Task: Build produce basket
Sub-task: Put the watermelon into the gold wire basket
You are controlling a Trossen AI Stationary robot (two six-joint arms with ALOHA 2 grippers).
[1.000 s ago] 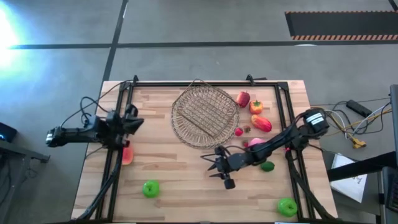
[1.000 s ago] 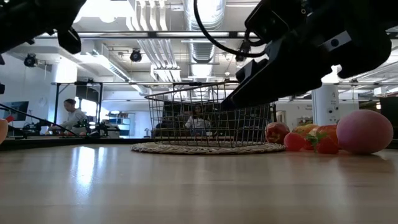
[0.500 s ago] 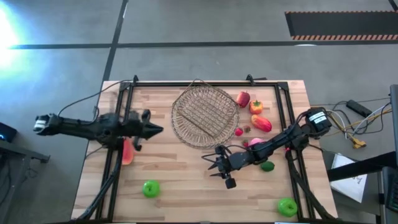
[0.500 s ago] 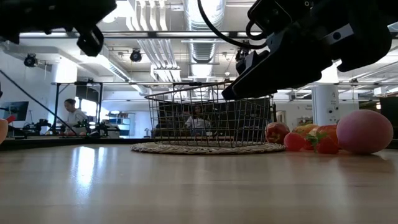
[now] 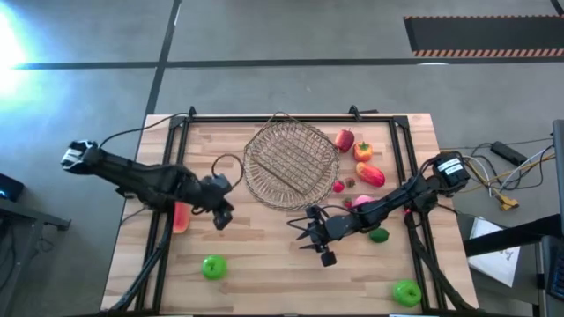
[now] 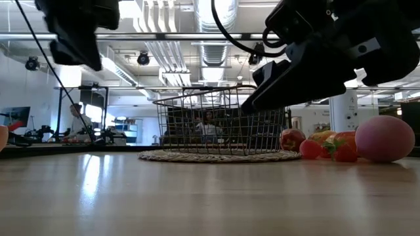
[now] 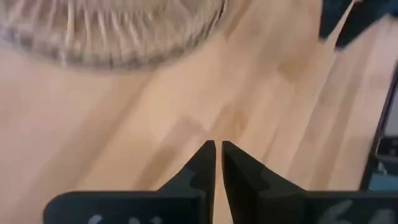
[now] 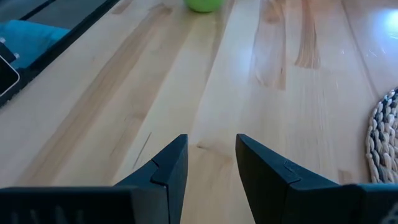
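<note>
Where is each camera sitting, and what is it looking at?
High view: above, looking straight down on table, basket, both arms.
Low view: at tabletop height, looking across at basket; arms come in from above.
Left wrist view: on the left arm, past the shut left gripper, toward the woven tray.
Right wrist view: past the open right gripper, toward a green apple.
High and low views share the basket.

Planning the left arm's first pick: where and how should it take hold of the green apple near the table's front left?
Probably across the round middle of the green apple, coming straight down from above. It sits alone on bare wood, so both sides look free for the fingers. The left gripper, nearly shut, would have to open first.
</note>
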